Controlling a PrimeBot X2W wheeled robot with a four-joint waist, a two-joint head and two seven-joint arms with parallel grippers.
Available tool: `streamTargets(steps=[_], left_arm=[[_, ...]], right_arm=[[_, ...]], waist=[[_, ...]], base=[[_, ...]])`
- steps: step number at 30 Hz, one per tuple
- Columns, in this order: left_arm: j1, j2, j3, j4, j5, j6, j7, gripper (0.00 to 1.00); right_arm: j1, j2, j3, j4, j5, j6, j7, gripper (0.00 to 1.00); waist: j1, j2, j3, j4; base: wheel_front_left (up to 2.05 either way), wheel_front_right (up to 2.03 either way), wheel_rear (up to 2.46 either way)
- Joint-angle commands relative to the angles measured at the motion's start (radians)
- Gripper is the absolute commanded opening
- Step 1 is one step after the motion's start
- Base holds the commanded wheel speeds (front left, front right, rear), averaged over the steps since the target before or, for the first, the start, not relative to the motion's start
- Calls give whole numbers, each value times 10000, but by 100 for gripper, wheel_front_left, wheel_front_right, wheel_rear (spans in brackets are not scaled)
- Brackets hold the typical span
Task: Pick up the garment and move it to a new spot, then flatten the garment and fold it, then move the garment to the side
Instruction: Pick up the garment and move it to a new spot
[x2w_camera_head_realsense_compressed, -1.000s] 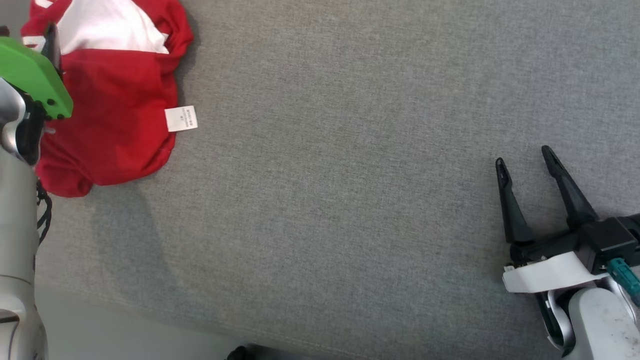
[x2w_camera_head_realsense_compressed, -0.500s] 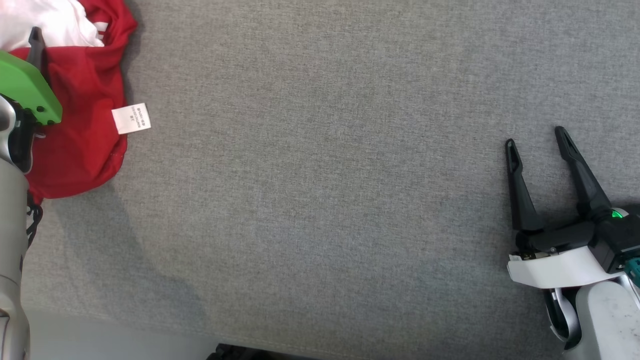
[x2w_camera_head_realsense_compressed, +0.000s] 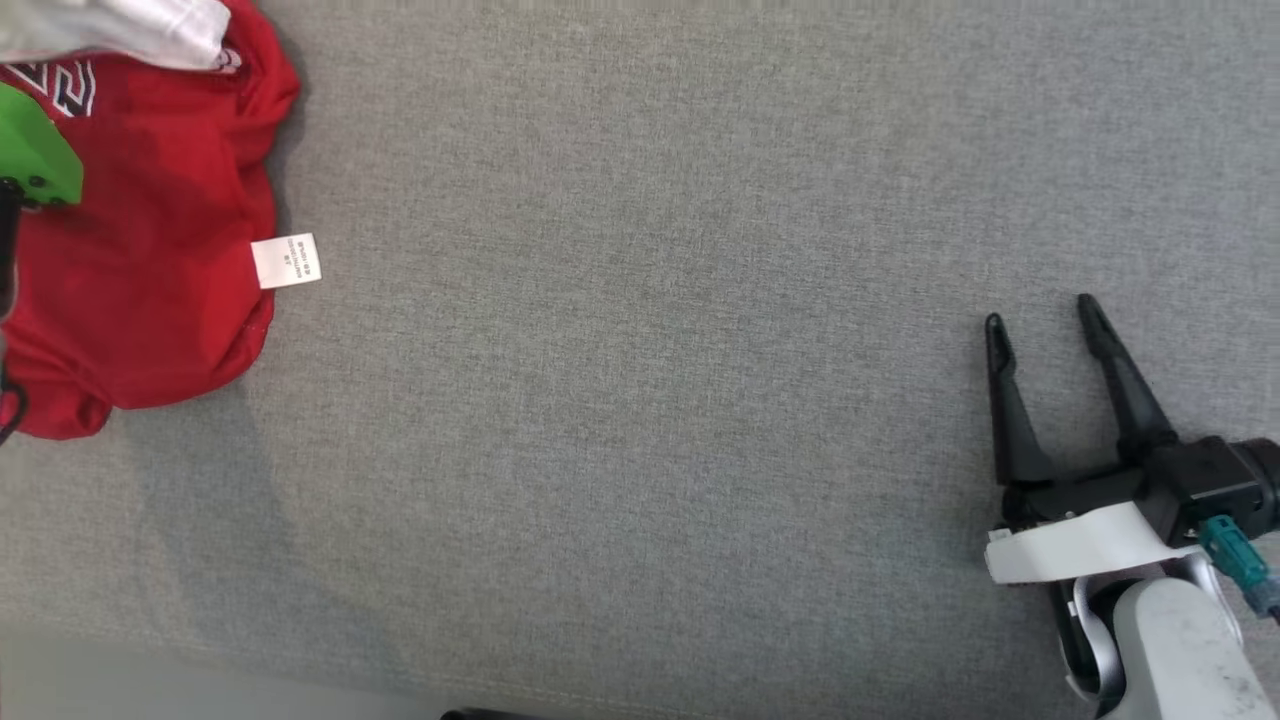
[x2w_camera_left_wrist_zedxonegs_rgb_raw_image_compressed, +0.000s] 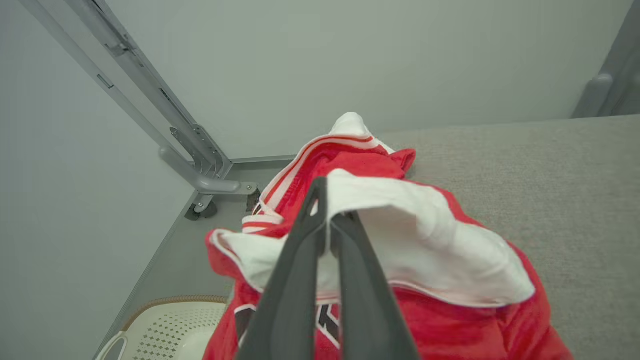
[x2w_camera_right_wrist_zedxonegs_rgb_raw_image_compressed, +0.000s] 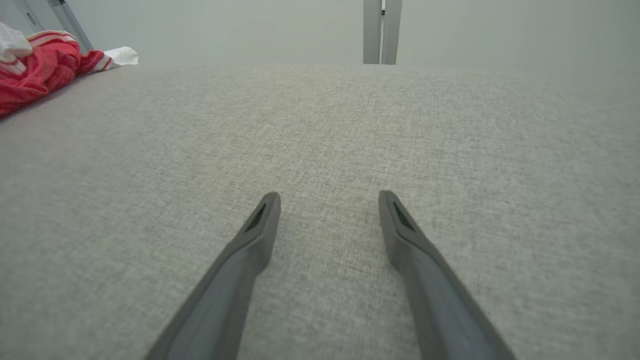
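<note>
Garment (x2w_camera_head_realsense_compressed: 150, 290) — red with white panels and striped trim — lies bunched at the far left edge of the grey fabric table (x2w_camera_head_realsense_compressed: 650, 380), its white care label (x2w_camera_head_realsense_compressed: 286, 261) sticking out on the right side. A green arm cover (x2w_camera_head_realsense_compressed: 35, 155) sits over the red cloth in head view. At the garment, the left end effector (x2w_camera_left_wrist_zedxonegs_rgb_raw_image_compressed: 329, 202) is pressed together, pinching a white fold that tents up above the heap. A perforated white basket (x2w_camera_left_wrist_zedxonegs_rgb_raw_image_compressed: 165, 325) is below the table corner. Far right — the right end effector (x2w_camera_head_realsense_compressed: 1040, 312) is spread wide, gripping nothing, well apart from the garment. Whether its fingers touch the table is unclear.
</note>
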Motion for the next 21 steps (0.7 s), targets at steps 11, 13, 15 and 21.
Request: streamTargets(steps=[11, 13, 15, 21], left_arm=[[-838, 948, -1686, -2274, -192, 27, -39, 0], [-1136, 1003, -1914, -2744, -158, 27, 86, 0], [-1498, 1038, -2026, -3132, -20, 27, 107, 0], [-2470, 560, -2295, -3621, 108, 32, 574, 0]], right_arm=[[419, 547, 640, 822, 737, 1, 36, 100], [552, 561, 754, 878, 1111, 1, 34, 100], [643, 561, 811, 892, 1512, 1, 36, 100], [863, 561, 909, 864, 2208, 1, 36, 100]], waist=[[0, -1, -3061, -1124], [0, -1, -3406, -1450], [0, -1, -3713, -1833], [0, -1, -4228, -2920]], base=[[0, 0, 0], [0, 0, 0], [0, 0, 0], [0, 0, 0]])
